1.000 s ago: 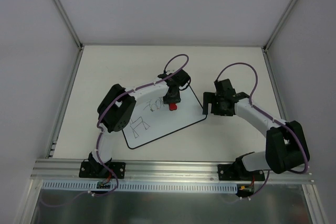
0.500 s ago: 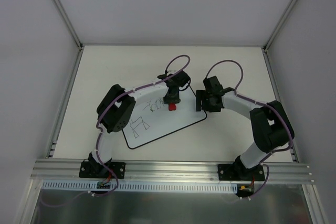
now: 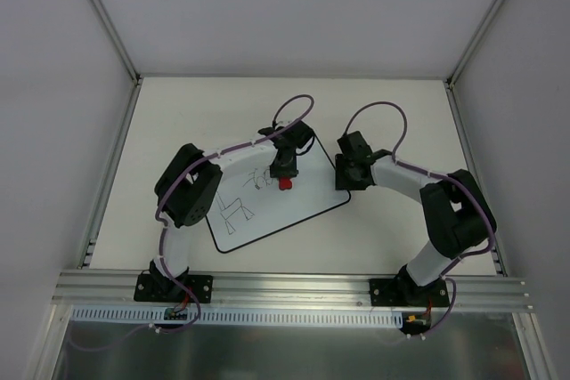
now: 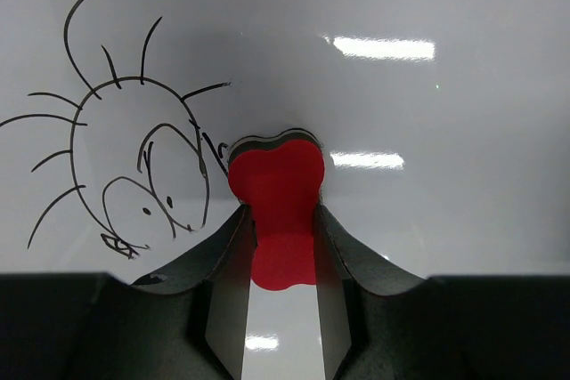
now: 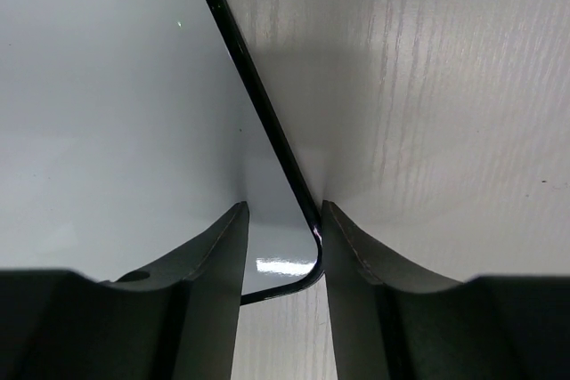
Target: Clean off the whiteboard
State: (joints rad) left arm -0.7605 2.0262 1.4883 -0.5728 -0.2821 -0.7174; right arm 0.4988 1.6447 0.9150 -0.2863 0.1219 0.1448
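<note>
The whiteboard (image 3: pixel 298 206) lies tilted on the table, with a black scribble (image 3: pixel 258 180) and a stick-animal sketch (image 3: pixel 233 211) on it. My left gripper (image 3: pixel 284 179) is shut on the red bone-shaped eraser (image 3: pixel 284 185), which rests on the board just right of the scribble. In the left wrist view the eraser (image 4: pixel 278 189) sits between the fingers of the left gripper (image 4: pixel 280 213), beside a spiky face drawing (image 4: pixel 134 162). My right gripper (image 3: pixel 343 182) stands open but narrow over the board's right corner. In the right wrist view that gripper (image 5: pixel 283 211) straddles the corner of the whiteboard (image 5: pixel 116 113).
The pale table (image 5: pixel 427 86) stretches right of the board's black edge. White walls with metal corner posts (image 3: pixel 107 24) enclose the table on three sides. An aluminium rail (image 3: pixel 294 287) carries both arm bases at the near edge.
My right arm has swung left to the board's right corner and its jaws have narrowed a lot. The left gripper has slid the eraser slightly left toward the scribble.
</note>
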